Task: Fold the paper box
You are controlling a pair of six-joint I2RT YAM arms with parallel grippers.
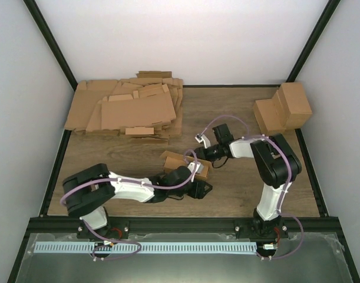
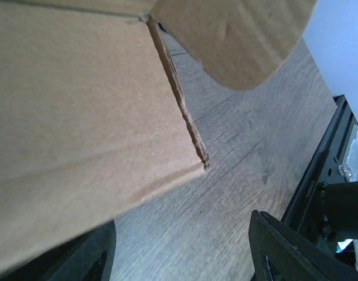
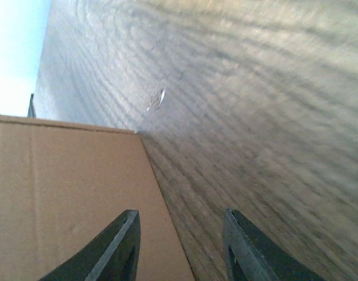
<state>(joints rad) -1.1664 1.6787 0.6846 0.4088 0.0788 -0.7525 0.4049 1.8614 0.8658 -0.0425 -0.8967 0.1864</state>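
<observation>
Spreading across the scene, the wooden table (image 1: pixel 238 183) bears a loose heap of cardboard sheets (image 1: pixel 129 109) at its far left and stacked cardboard cuboids (image 1: pixel 283 109) at its far right. The paper box (image 1: pixel 182 164) lies near the middle (one rounded flap sticks out), between both grippers. The left gripper (image 2: pixel 183 221) sits at its near corner, jaws apart, clamping nothing. The right gripper (image 3: pixel 181 212) is likewise parted, one finger over the cardboard.

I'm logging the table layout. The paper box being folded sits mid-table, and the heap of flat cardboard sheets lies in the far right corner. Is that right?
Not quite. The top external view shows the heap of flat cardboard sheets in the far left corner; the paper box does sit mid-table.
</observation>
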